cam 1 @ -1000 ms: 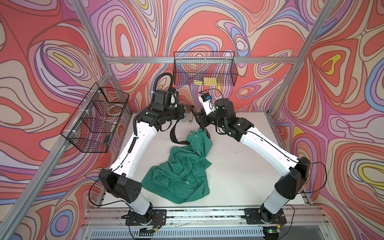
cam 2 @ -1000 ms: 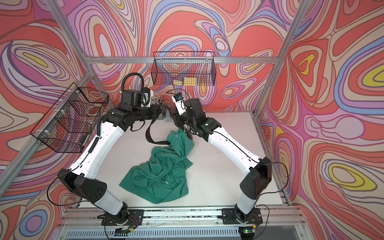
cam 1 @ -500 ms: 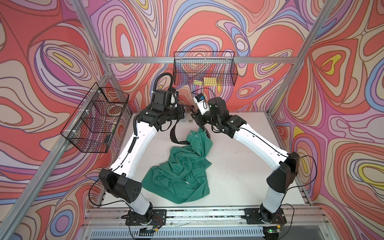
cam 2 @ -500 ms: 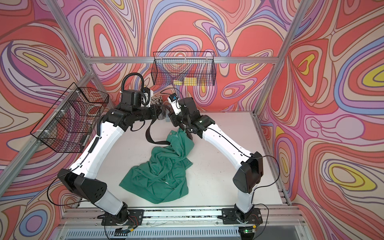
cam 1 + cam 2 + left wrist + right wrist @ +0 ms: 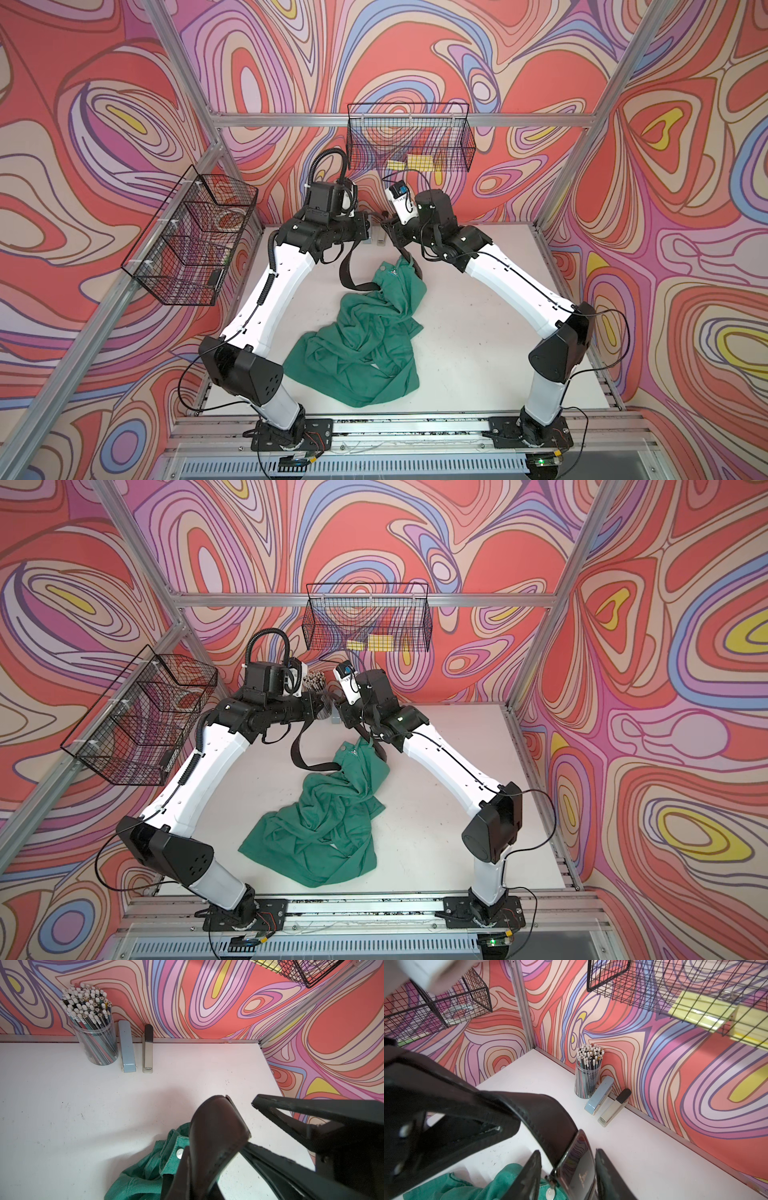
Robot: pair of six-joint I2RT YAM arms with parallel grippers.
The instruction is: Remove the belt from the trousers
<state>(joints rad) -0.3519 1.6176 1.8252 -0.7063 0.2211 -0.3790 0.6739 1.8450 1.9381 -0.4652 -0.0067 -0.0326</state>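
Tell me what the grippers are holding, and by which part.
The belt: the left gripper pinches its strap; the right gripper brackets the buckle, grip unconfirmed.

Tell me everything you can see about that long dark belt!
The long dark leather-like belt has stitched edges and a shiny dark buckle. It droops in a loop above the white table, running into the waistband of the crumpled teal-green cloth trousers. The left gripper pinches the strap; the right gripper straddles the buckle.

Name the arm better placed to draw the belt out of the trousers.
Right, probably: the right tool straddles the buckle above the trousers, so pulling there should draw the belt through. The left tool only clamps the tail end.
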